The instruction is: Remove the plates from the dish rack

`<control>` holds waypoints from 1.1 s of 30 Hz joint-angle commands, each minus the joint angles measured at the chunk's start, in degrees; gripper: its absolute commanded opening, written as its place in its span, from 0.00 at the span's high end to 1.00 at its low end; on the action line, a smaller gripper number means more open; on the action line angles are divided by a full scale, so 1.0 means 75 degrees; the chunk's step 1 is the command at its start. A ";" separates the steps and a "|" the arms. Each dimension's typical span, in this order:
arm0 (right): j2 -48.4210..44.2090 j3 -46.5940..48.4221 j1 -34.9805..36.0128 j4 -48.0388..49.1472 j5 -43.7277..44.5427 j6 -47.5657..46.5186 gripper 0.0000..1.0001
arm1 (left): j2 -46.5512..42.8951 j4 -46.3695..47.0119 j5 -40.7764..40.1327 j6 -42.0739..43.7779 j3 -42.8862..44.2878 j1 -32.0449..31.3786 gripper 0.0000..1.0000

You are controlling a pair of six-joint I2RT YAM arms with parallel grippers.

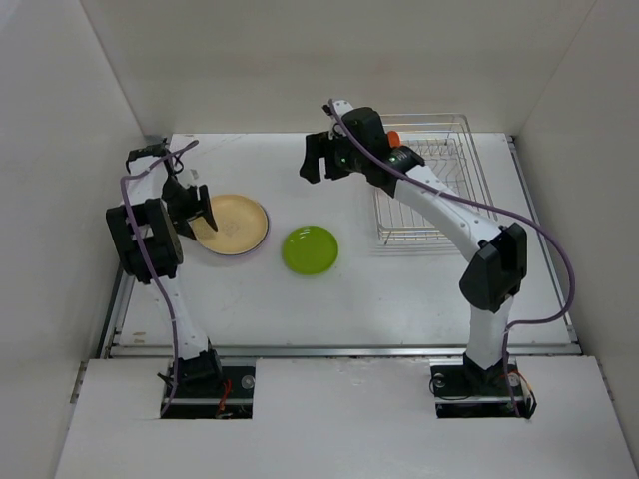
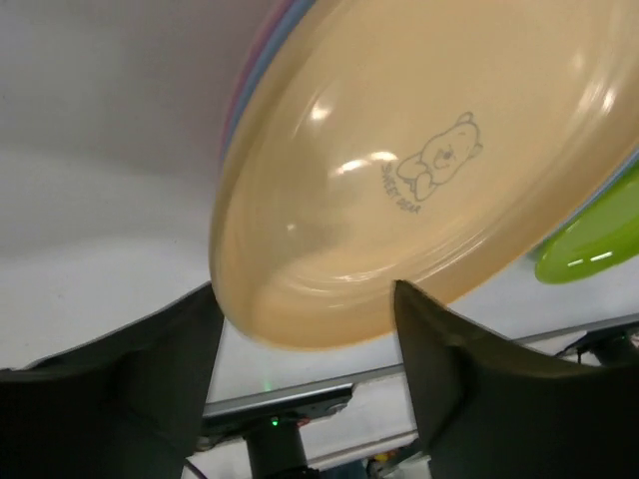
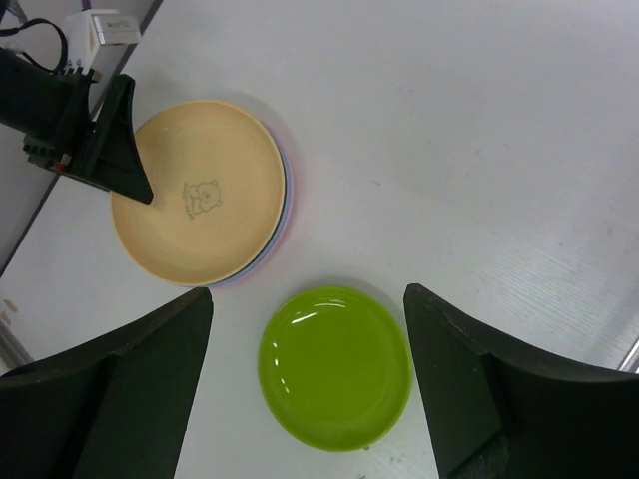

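Bright, even light — soft shadows, glints on cream-yellow plate.

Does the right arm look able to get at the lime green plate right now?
Probably yes: the right end effector hangs open above the lime green plate, which lies alone on the table, apart from the cream plate stack.

left arm folded tight at the elbow, wrist tipped down & to the right; left gripper sits low, jaws partly apart; right arm stretched fwd & across toward centre, forearm raised; right gripper hangs high, pointing more sideways than down, jaws wide w/ nothing betw. them; both bases side by side at bottom.
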 commanded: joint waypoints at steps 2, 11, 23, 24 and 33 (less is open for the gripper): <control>-0.0486 -0.0007 -0.0084 -0.0280 0.0764 0.0123 0.17 | -0.0208 -0.0484 -0.0909 -0.0034 0.0371 -0.0009 0.28; 0.0249 0.1738 -0.1722 -0.2141 0.3753 0.1025 0.09 | -0.1156 -0.0132 -0.2248 0.0036 0.0148 -0.0243 0.19; 0.1997 0.2420 -0.3049 -0.1500 0.3290 0.1038 0.26 | -0.2645 -0.0062 -0.2460 0.0036 -0.0262 -0.0243 0.17; 0.1998 0.2327 -0.3049 -0.1395 0.3135 0.1038 0.27 | -0.2646 -0.0131 -0.2460 0.0036 -0.0332 -0.0243 0.17; 0.1997 0.1506 -0.3049 -0.0421 0.2606 0.1178 0.37 | -0.2798 -0.0062 -0.2460 0.0036 -0.0742 -0.0243 0.17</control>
